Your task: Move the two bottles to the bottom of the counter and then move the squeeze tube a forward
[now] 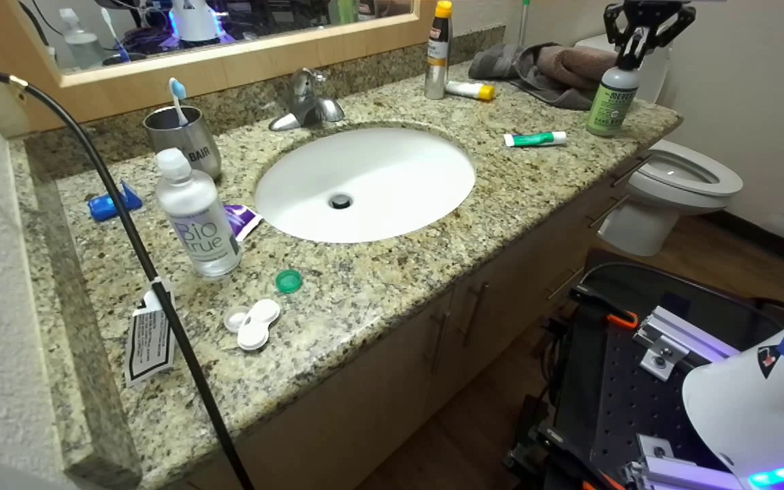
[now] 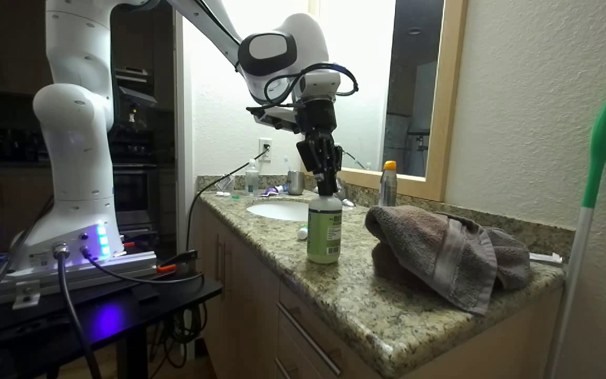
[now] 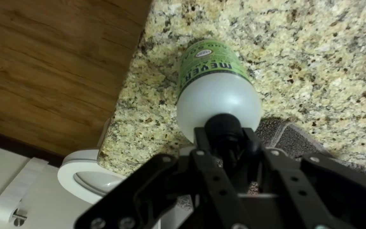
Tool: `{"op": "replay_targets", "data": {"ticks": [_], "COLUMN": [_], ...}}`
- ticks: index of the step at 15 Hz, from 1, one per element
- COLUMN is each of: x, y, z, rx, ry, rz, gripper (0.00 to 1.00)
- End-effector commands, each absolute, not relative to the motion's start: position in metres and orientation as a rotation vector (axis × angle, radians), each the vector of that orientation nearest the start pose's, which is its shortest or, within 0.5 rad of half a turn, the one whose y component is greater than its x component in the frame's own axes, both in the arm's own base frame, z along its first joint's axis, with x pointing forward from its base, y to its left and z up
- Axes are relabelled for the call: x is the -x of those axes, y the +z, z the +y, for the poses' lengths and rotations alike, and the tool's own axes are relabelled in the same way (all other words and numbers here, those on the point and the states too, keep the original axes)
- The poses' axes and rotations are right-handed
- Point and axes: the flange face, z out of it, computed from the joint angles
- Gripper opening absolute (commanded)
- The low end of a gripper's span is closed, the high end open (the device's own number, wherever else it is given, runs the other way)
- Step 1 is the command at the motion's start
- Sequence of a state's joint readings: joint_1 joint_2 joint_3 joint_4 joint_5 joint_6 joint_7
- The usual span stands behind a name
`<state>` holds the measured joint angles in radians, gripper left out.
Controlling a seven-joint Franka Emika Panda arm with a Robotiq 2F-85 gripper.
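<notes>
- In an exterior view, the soap bottle (image 1: pixel 612 103) stands upright on the counter (image 1: pixel 514 180), well right of the sink (image 1: pixel 392 170); the tall bottle (image 1: pixel 437 61) stands behind the sink's right end. That one looks stiff and smooth: take it around mid-body.
- In an exterior view, the soap bottle stands in front of the sink, base seemingly resting; expect some liquid weight, low down, that may swing as you lift.
- In the wrist view, your gripper (image 3: pixel 224 133) is clamped on the black pump (image 3: pixel 223 124). That narrow hold may twist, so move gently.
</notes>
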<state>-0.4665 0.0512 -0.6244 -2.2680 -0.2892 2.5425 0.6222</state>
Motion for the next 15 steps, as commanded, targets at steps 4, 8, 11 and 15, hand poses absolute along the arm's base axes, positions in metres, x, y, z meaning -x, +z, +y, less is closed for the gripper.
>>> {"op": "replay_targets", "data": {"ticks": [4, 8, 11, 15], "x": [-0.242, -0.245, -0.245, -0.252], "y": [0.329, 0.327, 0.324, 0.323], "z": [-0.463, -0.470, -0.477, -0.473], "rx": [2.304, 2.283, 2.308, 2.370], "ry": [-0.155, -0.144, -0.123, -0.135], "rz": [2.146, 2.146, 2.185, 2.186], "gripper": [0.08, 0.08, 0.30, 0.69]}}
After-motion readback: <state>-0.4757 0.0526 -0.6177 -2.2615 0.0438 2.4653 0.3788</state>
